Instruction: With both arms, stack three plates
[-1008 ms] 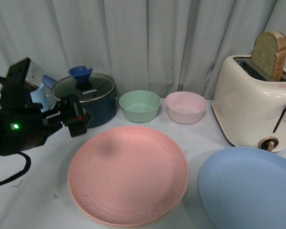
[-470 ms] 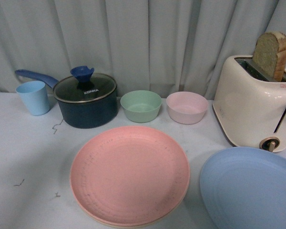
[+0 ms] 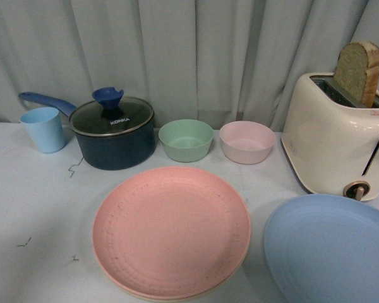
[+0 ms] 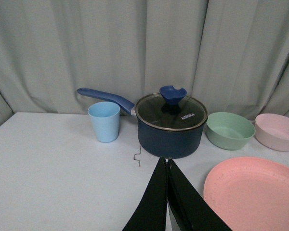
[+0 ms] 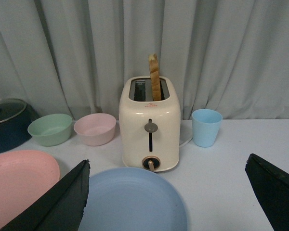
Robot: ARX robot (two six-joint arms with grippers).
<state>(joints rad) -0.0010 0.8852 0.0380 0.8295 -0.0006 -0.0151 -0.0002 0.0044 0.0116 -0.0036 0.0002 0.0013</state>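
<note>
Plates: pink plate sits left of the toaster, well apart from it. Under its near edge you get a thin paler rim, the cream plate; only that rim shows. Blue plate lies just in front of the toaster, far rim near the toaster's base. It is beside the pink plate, with a gap between them.

Left gripper: fingers pressed together, nothing between them. Tips are over the table, aimed at the pot, which stands far left of the toaster. Pink plate is near the tips, off to one side, no contact.

Right gripper: fingers spread wide, nothing held. Blue plate shows between the two fingers, clear of both, and the toaster stands straight ahead past it.

You also have a green bowl and pink bowl left of the toaster by the curtain, and bread standing in the toaster's slot.
</note>
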